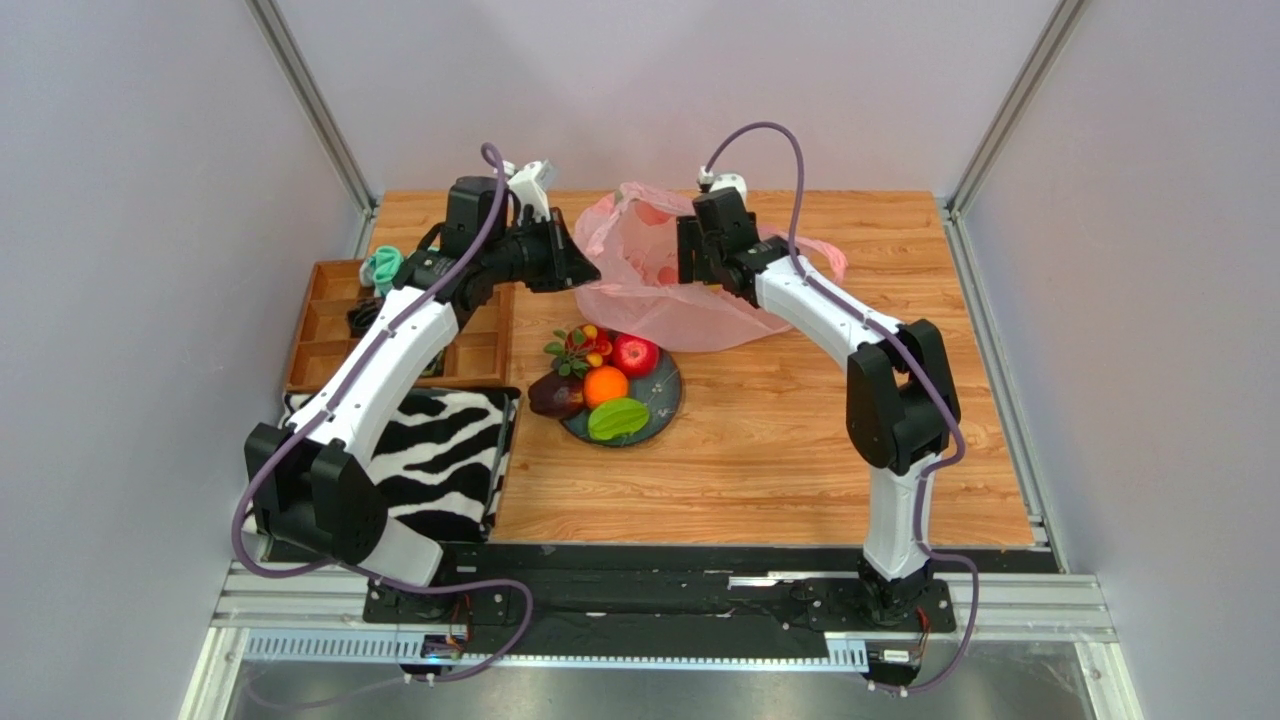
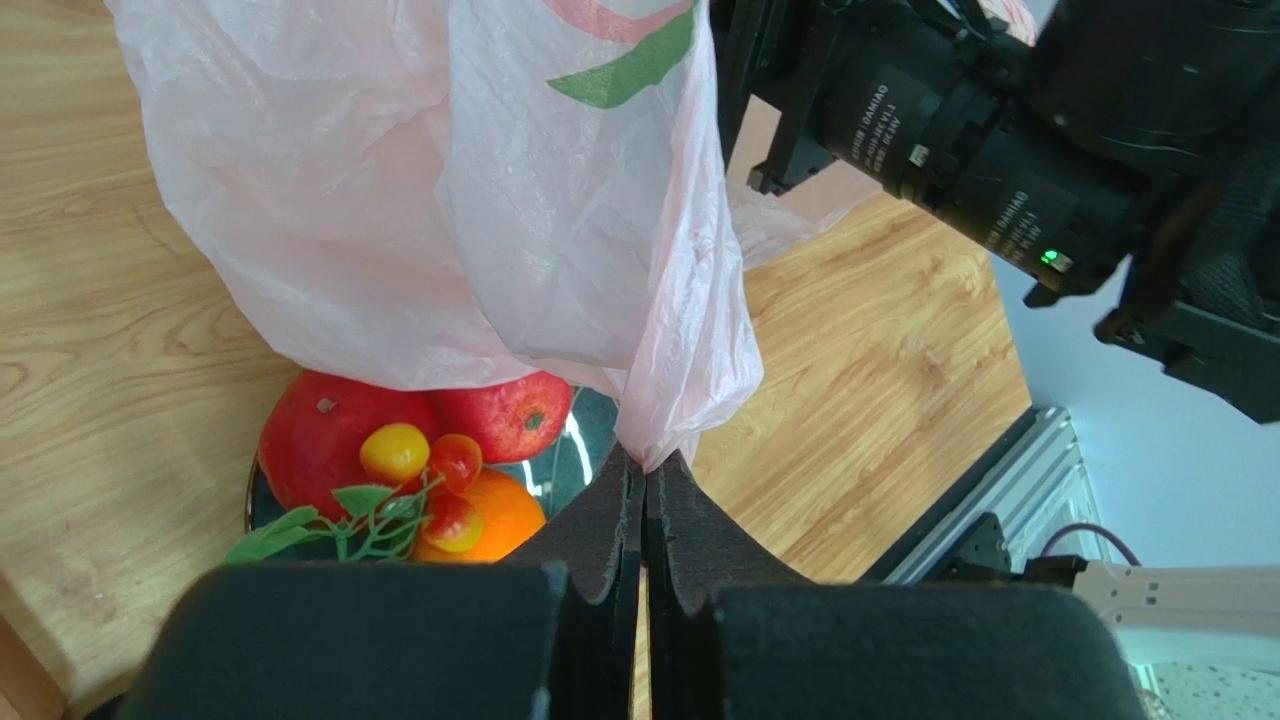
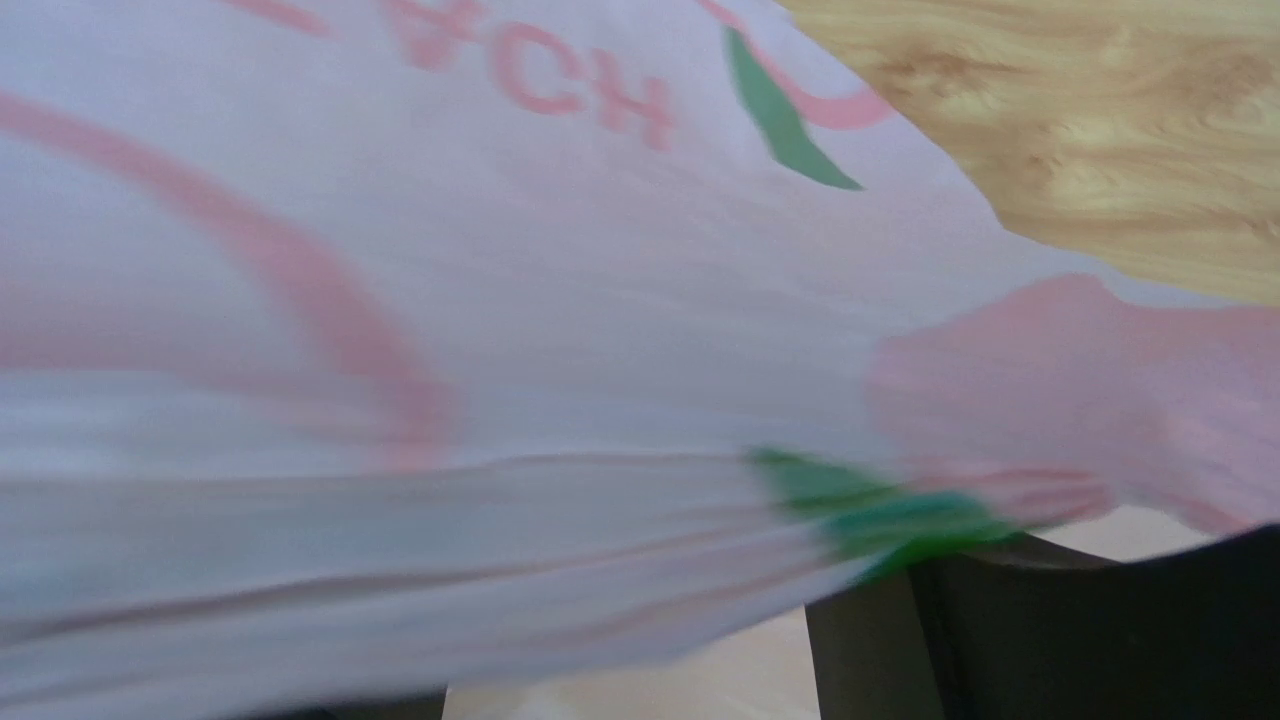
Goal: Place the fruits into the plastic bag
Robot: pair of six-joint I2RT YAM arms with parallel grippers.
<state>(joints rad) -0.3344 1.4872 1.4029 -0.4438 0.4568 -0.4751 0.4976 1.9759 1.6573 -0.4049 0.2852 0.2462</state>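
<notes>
The pink plastic bag [image 1: 661, 297] hangs between both grippers at the back of the table. My left gripper [image 1: 582, 255] is shut on a pinch of the bag's edge [image 2: 649, 450], lifting it over the fruits. My right gripper [image 1: 685, 255] holds a yellow fruit in the bag's mouth, and the film [image 3: 601, 375] drapes across its wide-set fingers [image 3: 887, 645]. The fruits lie on a dark plate [image 1: 669, 393]: a red apple [image 1: 636, 356], an orange [image 1: 606, 386], a green fruit [image 1: 618, 420], a dark purple fruit [image 1: 555, 396] and red berries [image 1: 579, 348]. The apple [image 2: 511, 413] and orange [image 2: 504, 518] also show below the bag.
A zebra-striped cloth [image 1: 436, 458] lies at the near left. Behind it sits a wooden compartment tray [image 1: 323, 323] holding a teal item [image 1: 385, 267]. Grey walls and metal rails close in the table on three sides.
</notes>
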